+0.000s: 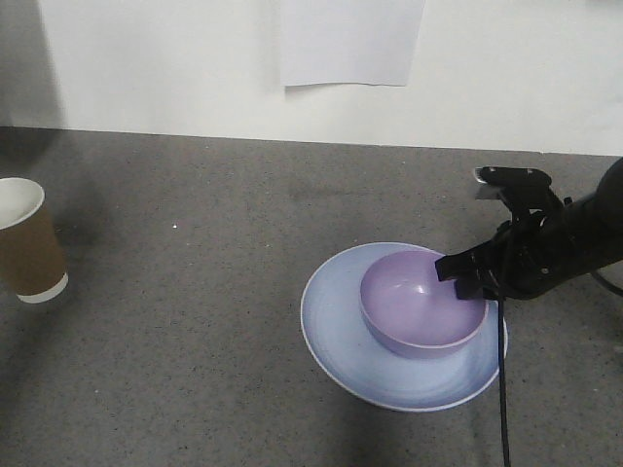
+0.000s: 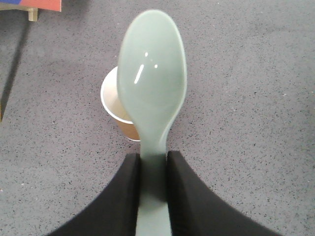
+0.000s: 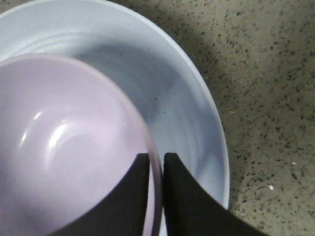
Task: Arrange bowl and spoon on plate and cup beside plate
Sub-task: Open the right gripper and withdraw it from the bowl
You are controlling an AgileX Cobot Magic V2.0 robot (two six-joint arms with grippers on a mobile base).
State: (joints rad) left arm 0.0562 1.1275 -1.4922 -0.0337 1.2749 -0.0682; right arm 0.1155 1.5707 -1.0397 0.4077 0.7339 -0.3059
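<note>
The pale blue plate (image 1: 336, 331) lies right of centre on the grey table, and the lilac bowl (image 1: 419, 306) is inside it, toward its right side. My right gripper (image 1: 467, 277) is shut on the bowl's right rim. In the right wrist view the rim runs between the two black fingers of the right gripper (image 3: 156, 158), with the bowl (image 3: 64, 147) to the left and the plate (image 3: 182, 113) beneath. My left gripper (image 2: 153, 157) is shut on the handle of the mint-green spoon (image 2: 152, 83), scoop pointing away, above the brown cup (image 2: 115, 105). The cup (image 1: 24, 240) stands upright at the far left edge.
A white wall with a paper sheet (image 1: 350, 39) bounds the table at the back. A black cable (image 1: 503, 389) hangs from the right arm across the plate's front right rim. A red-orange object (image 2: 39, 5) lies at the top left of the left wrist view.
</note>
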